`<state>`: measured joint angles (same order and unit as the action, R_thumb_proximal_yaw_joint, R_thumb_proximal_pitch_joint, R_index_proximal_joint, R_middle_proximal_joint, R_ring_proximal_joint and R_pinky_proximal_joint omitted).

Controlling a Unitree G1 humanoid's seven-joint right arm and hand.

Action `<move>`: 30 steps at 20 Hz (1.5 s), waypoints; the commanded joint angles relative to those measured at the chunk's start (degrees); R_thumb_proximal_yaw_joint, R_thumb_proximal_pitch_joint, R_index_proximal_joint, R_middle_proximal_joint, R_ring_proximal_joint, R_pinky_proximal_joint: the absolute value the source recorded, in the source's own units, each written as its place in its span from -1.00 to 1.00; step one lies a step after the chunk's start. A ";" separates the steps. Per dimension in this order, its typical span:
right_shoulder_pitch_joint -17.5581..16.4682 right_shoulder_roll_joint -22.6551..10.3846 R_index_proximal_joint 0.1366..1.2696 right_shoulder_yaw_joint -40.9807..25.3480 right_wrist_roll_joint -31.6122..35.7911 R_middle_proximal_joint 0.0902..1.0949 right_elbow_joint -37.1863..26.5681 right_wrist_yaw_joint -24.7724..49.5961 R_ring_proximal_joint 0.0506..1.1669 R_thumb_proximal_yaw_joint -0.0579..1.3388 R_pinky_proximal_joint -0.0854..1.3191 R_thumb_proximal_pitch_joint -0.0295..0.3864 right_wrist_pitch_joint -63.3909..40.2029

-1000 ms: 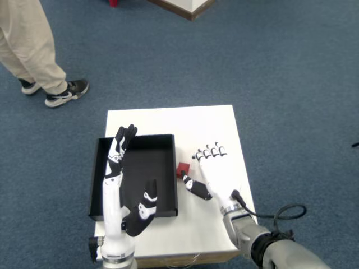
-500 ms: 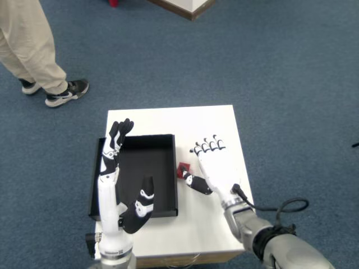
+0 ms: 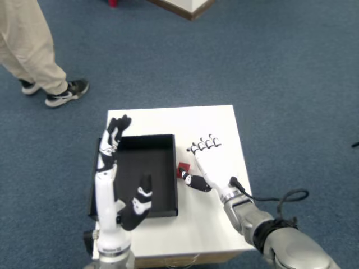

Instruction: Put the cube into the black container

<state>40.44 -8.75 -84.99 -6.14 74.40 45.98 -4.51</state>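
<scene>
Right now your right hand (image 3: 212,166) is hovering just above the white tabletop (image 3: 168,119), fingers (image 3: 203,147) spread and gripping nothing, its thumb reaching toward the red cube (image 3: 183,168). That cube is sitting on the tabletop just outside the right wall of the black container (image 3: 168,140) (close, so probably only a short lift over is needed).
</scene>
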 commanded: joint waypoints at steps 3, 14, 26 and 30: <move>3.59 -0.82 -0.52 1.09 -0.54 -0.61 -0.40 -0.13 -0.69 -0.31 -0.79 -0.23 -1.40; 4.21 -0.92 -0.56 1.87 -2.54 -0.60 -1.32 0.32 -0.69 -0.33 -0.83 -0.28 -1.55; 5.32 -0.96 -0.57 2.42 -4.62 -0.62 -2.81 -1.64 -0.72 -0.31 -0.86 -0.30 -1.15; 3.55 -0.66 -0.57 2.59 -5.35 -0.64 -3.30 -1.70 -0.74 -0.27 -0.89 -0.32 -1.15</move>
<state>41.49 -9.27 -83.44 -10.84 72.51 43.33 -4.88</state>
